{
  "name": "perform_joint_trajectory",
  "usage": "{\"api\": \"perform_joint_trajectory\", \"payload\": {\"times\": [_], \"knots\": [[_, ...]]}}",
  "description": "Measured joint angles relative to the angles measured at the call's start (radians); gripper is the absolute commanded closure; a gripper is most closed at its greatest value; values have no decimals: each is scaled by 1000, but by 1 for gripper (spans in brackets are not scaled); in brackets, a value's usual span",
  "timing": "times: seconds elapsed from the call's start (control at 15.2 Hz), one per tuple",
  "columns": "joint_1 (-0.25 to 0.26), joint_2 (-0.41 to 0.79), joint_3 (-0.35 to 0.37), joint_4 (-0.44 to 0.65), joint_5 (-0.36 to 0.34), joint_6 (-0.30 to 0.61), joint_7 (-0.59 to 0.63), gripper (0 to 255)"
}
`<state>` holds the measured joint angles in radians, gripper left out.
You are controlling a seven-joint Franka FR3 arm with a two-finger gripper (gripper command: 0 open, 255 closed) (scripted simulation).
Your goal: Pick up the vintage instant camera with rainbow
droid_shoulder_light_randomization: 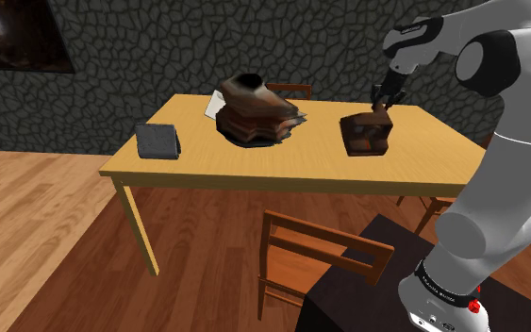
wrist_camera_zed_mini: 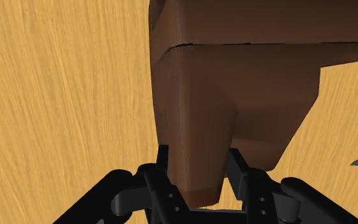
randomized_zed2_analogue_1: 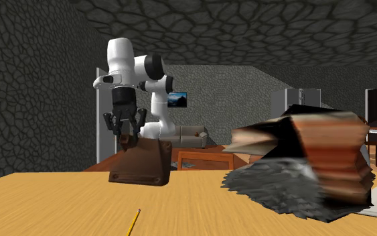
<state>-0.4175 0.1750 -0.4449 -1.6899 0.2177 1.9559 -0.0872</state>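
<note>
The camera [droid_shoulder_light_randomization: 365, 134] is a dark brown, boxy thing standing toward the shoulder view's right on the wooden table [droid_shoulder_light_randomization: 291, 174]. No rainbow stripe shows on it. My black gripper [droid_shoulder_light_randomization: 383, 102] comes down onto its upper edge and is shut on it. In the wrist view the two fingers [wrist_camera_zed_mini: 161, 173] clasp a narrow brown part of the camera [wrist_camera_zed_mini: 234, 95] between them. From the second exterior view the gripper [randomized_zed2_analogue_1: 127, 137] holds the top corner of the camera [randomized_zed2_analogue_1: 140, 162], whose base looks level with the table top.
A brown and grey layered heap [droid_shoulder_light_randomization: 254, 113] sits mid-table and looms large in the second exterior view. A dark grey box [droid_shoulder_light_randomization: 157, 141] lies near the table's left end. A pencil [randomized_zed2_analogue_1: 133, 222] lies on the wood. A wooden chair [droid_shoulder_light_randomization: 320, 255] stands in front of the table.
</note>
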Motion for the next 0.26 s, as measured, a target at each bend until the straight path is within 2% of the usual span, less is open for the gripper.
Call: {"api": "perform_joint_trajectory", "payload": {"times": [0.26], "knots": [[-2,2,-1,47,-2,-45,7,255]]}}
